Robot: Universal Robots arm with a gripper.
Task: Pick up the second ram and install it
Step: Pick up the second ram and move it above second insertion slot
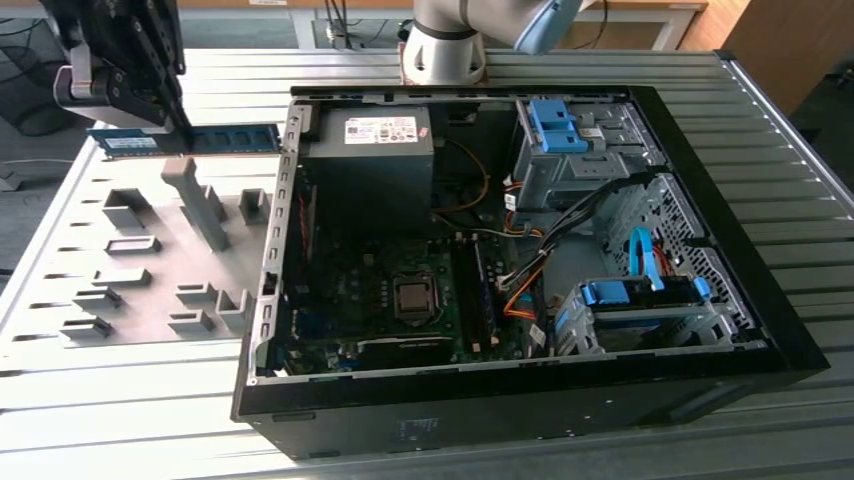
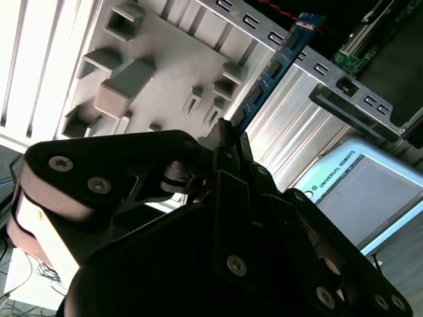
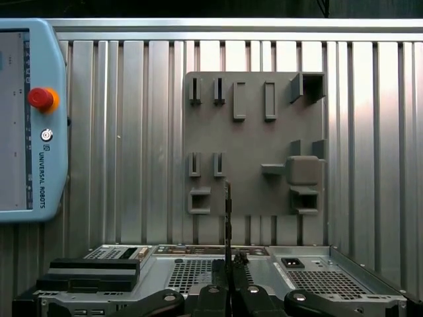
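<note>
Now my gripper (image 1: pixel 158 122) has its jaws clenched near the middle of the second ram (image 1: pixel 234 138), above the grey fixture plate (image 1: pixel 180 262), presumably leaving its length free for seating.

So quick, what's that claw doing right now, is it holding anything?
Gripper: closed, holding the second ram by the middle, lifted off the grey fixture plate.
</note>
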